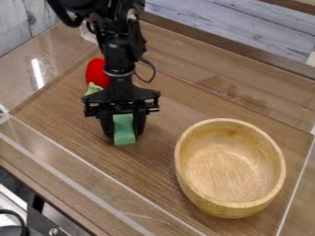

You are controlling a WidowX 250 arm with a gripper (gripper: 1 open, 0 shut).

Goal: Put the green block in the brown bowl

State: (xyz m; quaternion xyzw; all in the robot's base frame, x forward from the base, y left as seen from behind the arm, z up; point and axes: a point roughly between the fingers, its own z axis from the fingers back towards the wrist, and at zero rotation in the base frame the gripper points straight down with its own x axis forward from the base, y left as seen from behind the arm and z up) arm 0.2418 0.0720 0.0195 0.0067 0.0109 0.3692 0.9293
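Note:
The green block (124, 130) stands between the two black fingers of my gripper (123, 123) at the left-centre of the wooden table. The fingers press against its sides, so the gripper is shut on it. The block's lower end is at or just above the tabletop; I cannot tell whether it touches. To the right, near the front, sits the brown bowl (230, 167), round, light wood, thick-rimmed, with nothing in it. The bowl is about a hand's width from the block.
A red strawberry-like toy with a green leaf (95, 73) lies just behind my gripper on the left. A clear plastic wall (74, 184) runs along the front and left edges of the table. White planks back the scene.

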